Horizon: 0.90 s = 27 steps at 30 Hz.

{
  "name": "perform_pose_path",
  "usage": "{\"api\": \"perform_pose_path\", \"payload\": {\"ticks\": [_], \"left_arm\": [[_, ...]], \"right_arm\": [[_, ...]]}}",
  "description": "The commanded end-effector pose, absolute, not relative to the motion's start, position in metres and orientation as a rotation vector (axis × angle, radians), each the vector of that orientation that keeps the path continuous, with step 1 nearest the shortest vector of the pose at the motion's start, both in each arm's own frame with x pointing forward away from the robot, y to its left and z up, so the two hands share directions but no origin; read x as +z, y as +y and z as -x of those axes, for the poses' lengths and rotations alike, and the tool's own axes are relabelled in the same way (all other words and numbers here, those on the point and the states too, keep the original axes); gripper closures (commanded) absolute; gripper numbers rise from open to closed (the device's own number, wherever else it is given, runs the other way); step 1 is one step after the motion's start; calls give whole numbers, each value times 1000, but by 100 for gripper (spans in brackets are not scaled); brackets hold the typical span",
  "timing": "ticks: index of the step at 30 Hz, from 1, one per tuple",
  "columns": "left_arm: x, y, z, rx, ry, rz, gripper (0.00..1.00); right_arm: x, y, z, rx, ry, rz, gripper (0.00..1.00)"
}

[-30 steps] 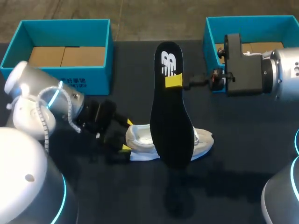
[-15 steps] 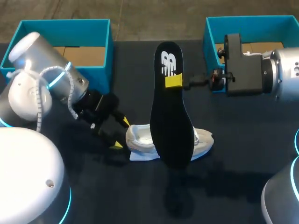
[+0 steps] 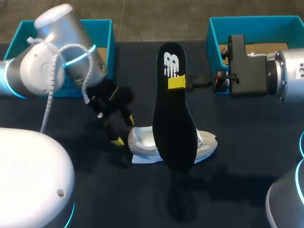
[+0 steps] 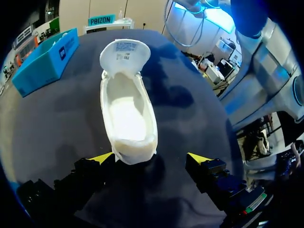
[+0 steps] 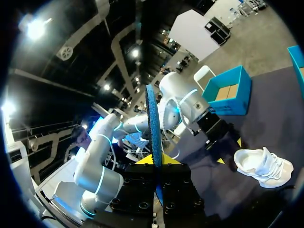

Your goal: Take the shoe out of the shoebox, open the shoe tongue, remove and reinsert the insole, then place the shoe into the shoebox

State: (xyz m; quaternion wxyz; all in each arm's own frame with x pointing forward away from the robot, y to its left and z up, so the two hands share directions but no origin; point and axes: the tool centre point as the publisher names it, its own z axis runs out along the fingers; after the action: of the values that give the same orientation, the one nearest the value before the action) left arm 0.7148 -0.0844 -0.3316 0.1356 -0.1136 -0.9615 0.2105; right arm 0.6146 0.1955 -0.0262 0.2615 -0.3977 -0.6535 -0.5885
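The left arm comes in from the left past a blue shoebox (image 3: 103,29) and angles down to the table (image 3: 237,190), its left gripper (image 3: 123,130) (image 4: 151,161) low with jaws wide apart and the heel of the white shoe (image 3: 142,140) (image 4: 126,118) just ahead between the tips. The shoe lies on the table outside both boxes, tongue folded back. The right arm reaches in level from the right, its right gripper (image 3: 178,83) (image 5: 156,160) clamped on the black insole (image 3: 173,128) (image 5: 153,123), held over the shoe

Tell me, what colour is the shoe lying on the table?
The shoe is white all over, inside too. The left wrist view shows it best.
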Motion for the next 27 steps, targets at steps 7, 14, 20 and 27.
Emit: {"api": "perform_pose_path", "payload": {"ticks": [7,14,20,27], "left_arm": [[-316,-91,-709,149,-2909,391,0],[-310,-94,-707,39,-2938,377,0],[-309,-94,-708,34,-2961,361,0],[-310,-93,-708,91,-2976,352,0]], "right_arm": [[-27,198,-614,-1594,-1767,1081,100],[-27,198,-614,-1594,-1767,1081,100],[-27,198,-614,-1594,-1767,1081,100],[-27,198,-614,-1594,-1767,1081,100]]}}
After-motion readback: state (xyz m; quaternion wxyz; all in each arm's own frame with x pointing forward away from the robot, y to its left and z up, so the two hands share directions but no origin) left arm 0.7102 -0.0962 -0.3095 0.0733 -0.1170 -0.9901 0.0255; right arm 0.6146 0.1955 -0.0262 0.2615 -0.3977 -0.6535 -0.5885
